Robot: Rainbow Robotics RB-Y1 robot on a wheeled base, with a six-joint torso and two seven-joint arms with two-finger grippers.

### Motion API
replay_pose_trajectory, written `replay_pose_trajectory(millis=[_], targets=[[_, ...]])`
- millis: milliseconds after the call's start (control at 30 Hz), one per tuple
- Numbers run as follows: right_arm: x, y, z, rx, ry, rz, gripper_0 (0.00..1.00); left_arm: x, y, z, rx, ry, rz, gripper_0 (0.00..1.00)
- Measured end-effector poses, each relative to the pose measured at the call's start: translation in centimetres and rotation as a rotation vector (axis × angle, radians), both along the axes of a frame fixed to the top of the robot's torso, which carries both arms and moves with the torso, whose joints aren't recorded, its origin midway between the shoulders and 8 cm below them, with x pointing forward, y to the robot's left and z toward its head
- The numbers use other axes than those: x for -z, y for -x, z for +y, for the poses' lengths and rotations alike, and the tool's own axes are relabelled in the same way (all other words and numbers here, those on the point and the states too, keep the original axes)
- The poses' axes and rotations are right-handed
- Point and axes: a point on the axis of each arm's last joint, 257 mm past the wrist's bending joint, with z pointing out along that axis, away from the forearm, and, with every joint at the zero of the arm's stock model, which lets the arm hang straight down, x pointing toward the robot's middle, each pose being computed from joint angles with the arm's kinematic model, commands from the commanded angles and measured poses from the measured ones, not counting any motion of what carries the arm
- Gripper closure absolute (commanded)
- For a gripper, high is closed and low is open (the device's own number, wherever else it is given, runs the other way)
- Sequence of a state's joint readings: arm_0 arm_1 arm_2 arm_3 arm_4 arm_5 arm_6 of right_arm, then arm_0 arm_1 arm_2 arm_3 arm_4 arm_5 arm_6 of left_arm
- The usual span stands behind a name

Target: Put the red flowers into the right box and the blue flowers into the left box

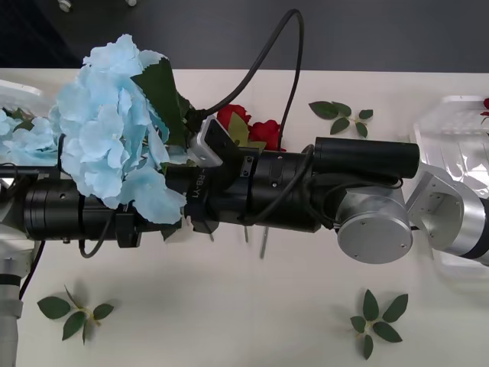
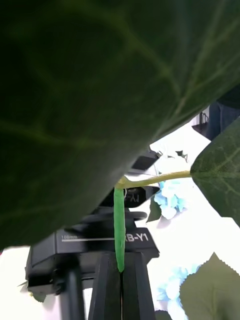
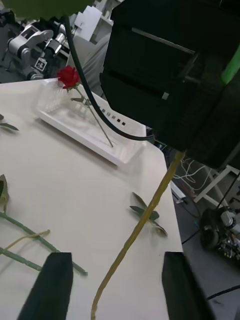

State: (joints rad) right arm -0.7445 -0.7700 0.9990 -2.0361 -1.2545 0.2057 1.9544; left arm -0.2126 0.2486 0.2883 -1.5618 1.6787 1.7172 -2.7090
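Observation:
A large pale blue flower [image 1: 114, 130] is held up over the left half of the table. My right gripper [image 2: 121, 280] is shut on its green stem [image 2: 119, 225], and its leaf [image 2: 75, 100] covers most of the right wrist view. My left gripper [image 3: 117, 290] is open, with the lower stem [image 3: 140, 225] hanging between its fingers. Two red flowers [image 1: 252, 126] lie on the table behind the arms. The right box [image 1: 458, 130] holds a red rose [image 3: 68, 77]. The left box [image 1: 19, 90] at the far left holds more blue flowers [image 1: 23, 138].
My right arm [image 1: 367, 183] stretches across the table's middle and my left arm [image 1: 76, 214] lies below the bloom. Loose leaf sprigs lie at the front left [image 1: 75, 313], front right [image 1: 378, 321] and back [image 1: 340, 115]. Bare green stems [image 3: 30, 235] lie near the left gripper.

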Motion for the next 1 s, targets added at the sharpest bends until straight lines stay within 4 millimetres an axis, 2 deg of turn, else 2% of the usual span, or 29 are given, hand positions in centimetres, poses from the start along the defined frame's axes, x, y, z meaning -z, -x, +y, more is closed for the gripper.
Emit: replay_pose_trajectory(millis=[67,100,200,333,433,900,967,1000], targets=[[0.0,0.0,0.0,0.0,0.0,0.0,1.0,0.0,0.0,-0.1,0.002,0.001,0.001,0.46],[0.0,0.0,0.0,0.0,0.0,0.0,1.0,0.0,0.0,-0.1,0.002,0.002,0.001,0.59],[0.0,0.0,0.0,0.0,0.0,0.0,1.0,-0.1,0.1,-0.4,0.004,0.011,0.001,0.83],[0.0,0.0,0.0,0.0,0.0,0.0,1.0,-0.3,-0.2,-0.8,-0.005,0.027,0.001,0.97],[0.0,0.0,0.0,0.0,-0.001,0.0,1.0,-0.3,-0.2,-1.0,-0.004,0.027,0.001,1.0],[0.1,-0.3,-0.1,0.005,0.002,0.001,0.99,-0.2,-0.1,-1.5,0.002,0.026,0.004,1.0],[0.1,-0.3,-0.1,0.006,0.001,0.001,0.34,-0.2,-0.1,-1.5,0.002,0.026,0.004,1.0],[0.0,-0.3,-0.1,0.008,-0.002,0.0,0.24,-0.2,-0.1,-1.5,0.002,0.026,0.004,1.0]])
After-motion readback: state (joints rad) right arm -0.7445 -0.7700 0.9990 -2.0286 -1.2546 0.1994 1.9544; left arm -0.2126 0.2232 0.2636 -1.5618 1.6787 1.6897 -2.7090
